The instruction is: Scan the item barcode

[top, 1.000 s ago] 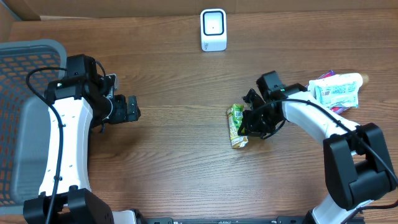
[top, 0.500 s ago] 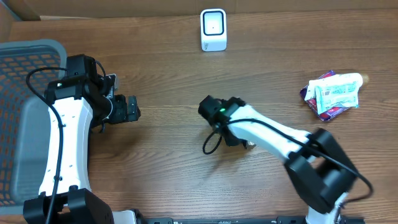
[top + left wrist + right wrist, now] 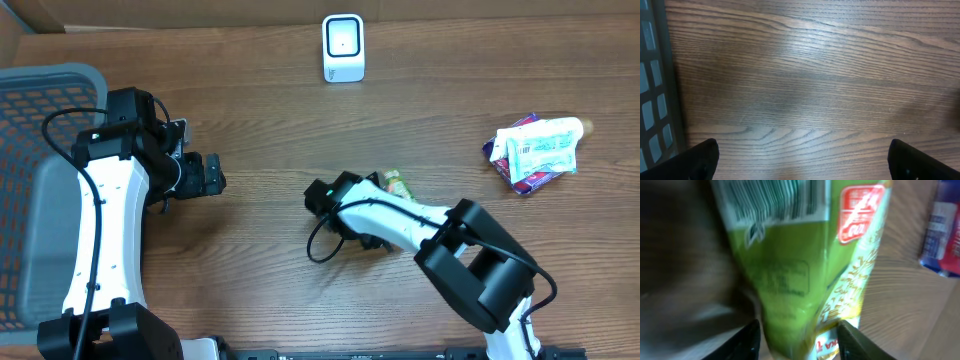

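Snack packet (image 3: 790, 280) between jaws of right claw (image 3: 797, 336)

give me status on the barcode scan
Left gripper open, empty. Right gripper astride green packet, grip unclear; barcode showing. Scanner at far edge; other packets far right, out of the way.

On my overhead feed the wooden desk (image 3: 260, 90) carries a grey mesh basket (image 3: 40, 90) at its left edge, partly cut off by the frame. Far right, a white-and-green packet (image 3: 542, 148) lies on top of a purple packet (image 3: 537, 181). Brown cardboard (image 3: 200, 12) runs along the desk's far edge.
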Controlling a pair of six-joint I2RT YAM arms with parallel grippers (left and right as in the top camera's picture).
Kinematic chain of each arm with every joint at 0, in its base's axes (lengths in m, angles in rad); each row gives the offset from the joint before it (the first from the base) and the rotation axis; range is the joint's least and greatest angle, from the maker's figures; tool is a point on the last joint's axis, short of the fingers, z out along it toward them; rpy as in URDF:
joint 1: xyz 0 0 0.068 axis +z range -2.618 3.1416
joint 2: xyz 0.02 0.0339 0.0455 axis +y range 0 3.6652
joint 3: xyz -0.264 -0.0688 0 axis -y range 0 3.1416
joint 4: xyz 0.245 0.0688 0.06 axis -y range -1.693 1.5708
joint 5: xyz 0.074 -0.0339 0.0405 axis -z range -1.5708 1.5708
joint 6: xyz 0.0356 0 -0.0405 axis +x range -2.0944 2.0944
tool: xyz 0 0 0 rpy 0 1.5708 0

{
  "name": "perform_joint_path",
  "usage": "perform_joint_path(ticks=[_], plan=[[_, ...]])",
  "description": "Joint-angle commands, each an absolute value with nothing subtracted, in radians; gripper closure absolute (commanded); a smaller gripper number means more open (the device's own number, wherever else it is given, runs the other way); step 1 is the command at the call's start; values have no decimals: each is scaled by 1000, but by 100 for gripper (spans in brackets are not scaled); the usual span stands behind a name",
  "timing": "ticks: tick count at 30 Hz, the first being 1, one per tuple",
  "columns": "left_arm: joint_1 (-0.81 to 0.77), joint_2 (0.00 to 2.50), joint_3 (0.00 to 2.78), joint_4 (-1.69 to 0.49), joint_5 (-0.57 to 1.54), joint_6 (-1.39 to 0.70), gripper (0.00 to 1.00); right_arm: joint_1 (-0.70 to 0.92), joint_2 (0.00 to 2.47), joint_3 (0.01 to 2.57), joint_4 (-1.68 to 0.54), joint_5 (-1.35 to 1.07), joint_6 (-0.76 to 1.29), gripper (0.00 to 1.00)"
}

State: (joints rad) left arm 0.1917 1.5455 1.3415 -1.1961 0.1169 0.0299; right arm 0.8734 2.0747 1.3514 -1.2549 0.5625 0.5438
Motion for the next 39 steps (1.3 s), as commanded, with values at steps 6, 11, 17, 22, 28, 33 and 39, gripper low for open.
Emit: perform_joint_path(ticks=[6, 11, 17, 22, 28, 33, 39], plan=[[193, 1551, 1348, -1196, 123, 46, 0, 895, 2068, 1586, -1312, 281, 463, 48], [193, 1551, 1348, -1196, 123, 46, 1, 806, 1996, 1686, -1394, 259, 427, 27], [193, 1551, 1348, -1196, 123, 46, 0, 631, 1974, 1618, -1443, 141, 263, 7], [193, 1551, 1348, -1195, 123, 46, 0, 525, 1974, 1492, -1329, -102, 124, 11], [193, 1551, 1348, -1196, 123, 46, 0, 455, 1974, 1375, -1243, -234, 51, 18], [193, 1551, 1348, -1196, 123, 46, 0, 456, 1974, 1374, -1211, -212, 52, 28], [193, 1551, 1348, -1196, 123, 46, 0, 456, 1975, 1336, -1133, -133, 110, 29]])
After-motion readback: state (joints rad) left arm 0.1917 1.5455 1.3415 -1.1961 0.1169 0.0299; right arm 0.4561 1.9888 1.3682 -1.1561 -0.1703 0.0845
